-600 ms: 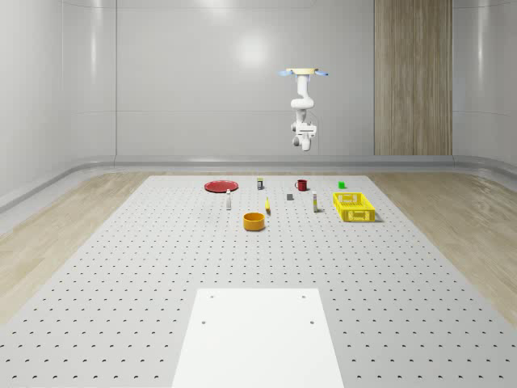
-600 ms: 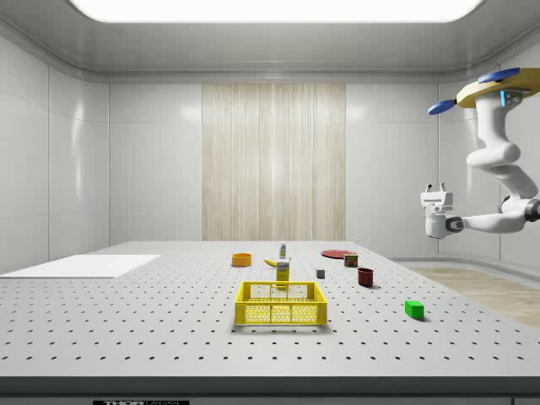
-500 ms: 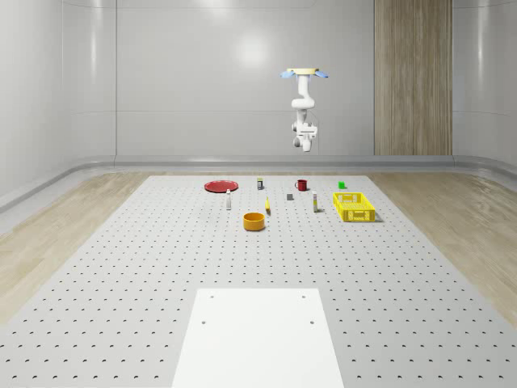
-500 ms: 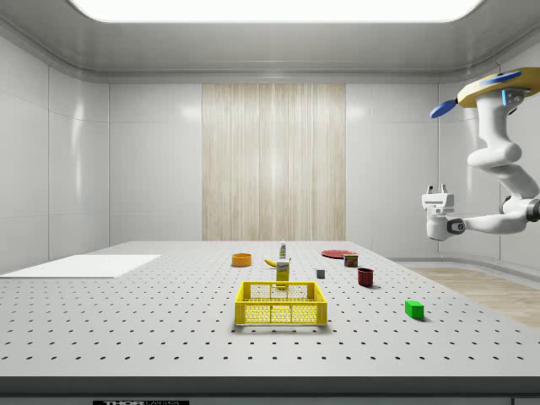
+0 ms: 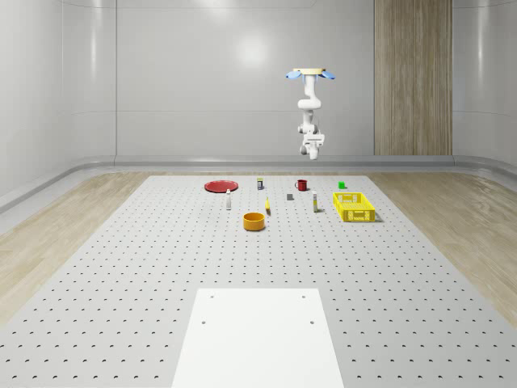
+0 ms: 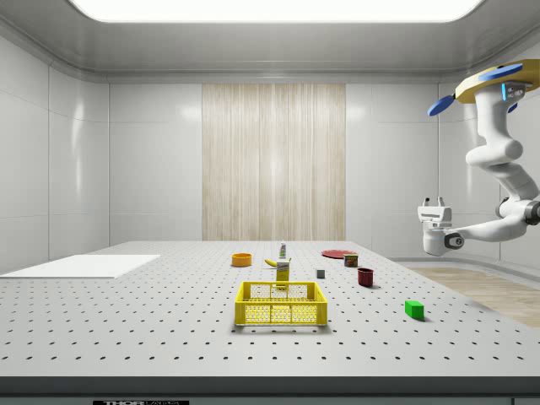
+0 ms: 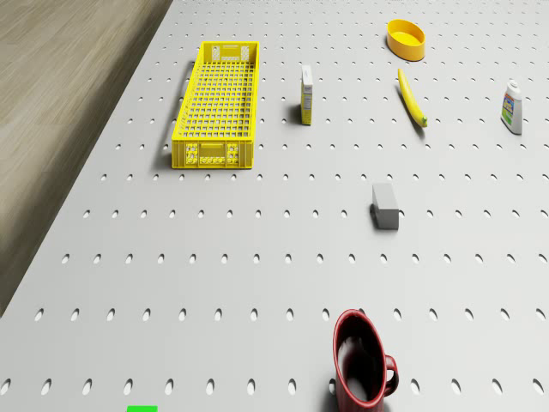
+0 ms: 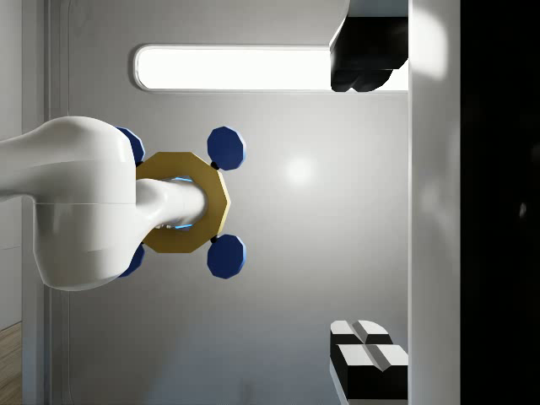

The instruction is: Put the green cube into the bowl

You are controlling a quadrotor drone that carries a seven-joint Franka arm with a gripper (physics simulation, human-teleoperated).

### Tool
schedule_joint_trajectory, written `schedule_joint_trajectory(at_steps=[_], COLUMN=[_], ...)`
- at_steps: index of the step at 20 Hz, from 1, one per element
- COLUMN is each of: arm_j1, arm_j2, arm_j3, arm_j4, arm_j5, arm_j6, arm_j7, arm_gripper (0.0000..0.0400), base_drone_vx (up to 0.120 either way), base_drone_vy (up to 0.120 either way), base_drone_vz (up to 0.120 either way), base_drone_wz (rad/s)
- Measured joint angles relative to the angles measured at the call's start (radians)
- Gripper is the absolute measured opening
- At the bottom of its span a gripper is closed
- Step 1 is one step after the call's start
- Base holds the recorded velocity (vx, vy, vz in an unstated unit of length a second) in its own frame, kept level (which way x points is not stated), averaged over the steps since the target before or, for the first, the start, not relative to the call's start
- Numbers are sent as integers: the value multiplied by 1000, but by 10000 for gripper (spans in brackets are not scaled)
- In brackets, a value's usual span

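The drone (image 6: 498,82) hovers high beyond the bench's (image 5: 266,259) far edge. Its end effector (image 6: 433,204), spread open and empty, hangs well above the green cube (image 6: 413,309). The bowl (image 5: 254,221) sits well apart

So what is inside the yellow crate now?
Nothing visible: in the drone view the crate shows just its mesh floor. In the side view its near wall screens the bottom. The green cube lies on the table, apart from it.
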State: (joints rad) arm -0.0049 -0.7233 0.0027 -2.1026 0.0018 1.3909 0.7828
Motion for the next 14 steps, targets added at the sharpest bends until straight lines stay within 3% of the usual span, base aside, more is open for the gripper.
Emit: schedule_joint_trajectory(at_steps=[6, 14], arm_j1=[-1, -2], arm_j2=[18, 20], arm_j3=[1, 1], arm_j4=[47, 60], arm_j5=[0, 1], arm_j6=[-25, -28], arm_j7=[0, -1], arm_gripper=[400, 400], base_drone_vx=[120, 120], base_drone_vy=[120, 120], base_drone_vz=[0, 0], base_drone_wz=[0, 0])
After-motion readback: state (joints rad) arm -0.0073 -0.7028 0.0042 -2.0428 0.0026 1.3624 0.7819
